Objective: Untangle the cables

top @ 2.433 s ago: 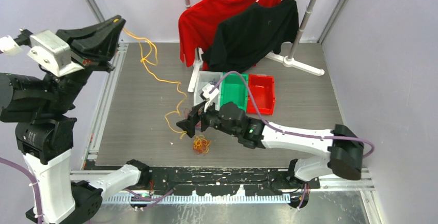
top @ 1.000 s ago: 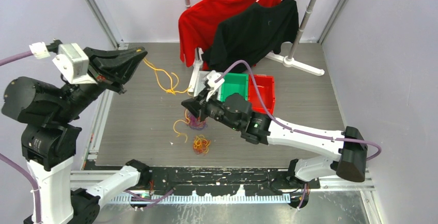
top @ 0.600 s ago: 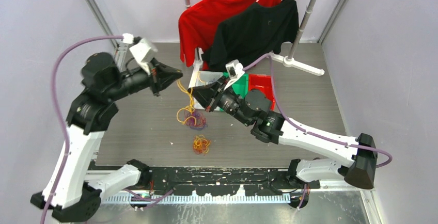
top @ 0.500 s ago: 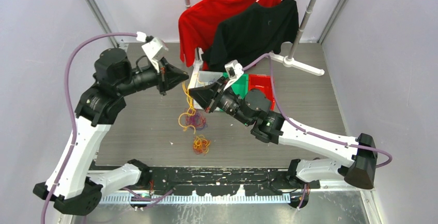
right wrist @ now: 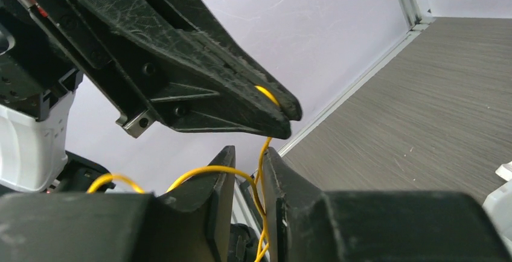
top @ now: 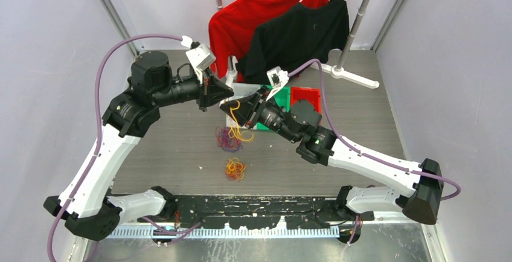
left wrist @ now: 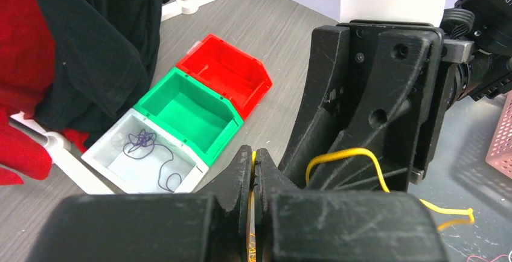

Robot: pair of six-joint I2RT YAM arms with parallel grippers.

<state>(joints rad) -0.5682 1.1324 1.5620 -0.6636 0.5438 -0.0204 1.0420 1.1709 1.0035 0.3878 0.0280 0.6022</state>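
Observation:
My left gripper (top: 230,93) is shut on a thin yellow cable (top: 237,121), which shows pinched between its jaws in the left wrist view (left wrist: 254,160). The cable hangs down to the table and loops (left wrist: 347,153) against my right gripper. My right gripper (top: 225,108) sits just below and right of the left one. Its jaws stand apart (right wrist: 249,152), and yellow cable strands (right wrist: 205,171) run loosely through the gap. A purple tangle (top: 226,140) and a small orange-red tangle (top: 235,168) lie on the table below. Another purple cable (left wrist: 142,142) lies in the white bin (left wrist: 108,159).
A green bin (top: 275,102) and a red bin (top: 305,102) stand side by side behind my right gripper, next to the white one. A rack at the back holds a red shirt (top: 238,23) and a black shirt (top: 302,32), and its white foot (top: 353,77) lies on the table.
My left arm swung in from the far left to the centre, bringing the yellow cable with it. My right gripper lifted off the purple tangle, moved back, and its jaws closed most of the way.

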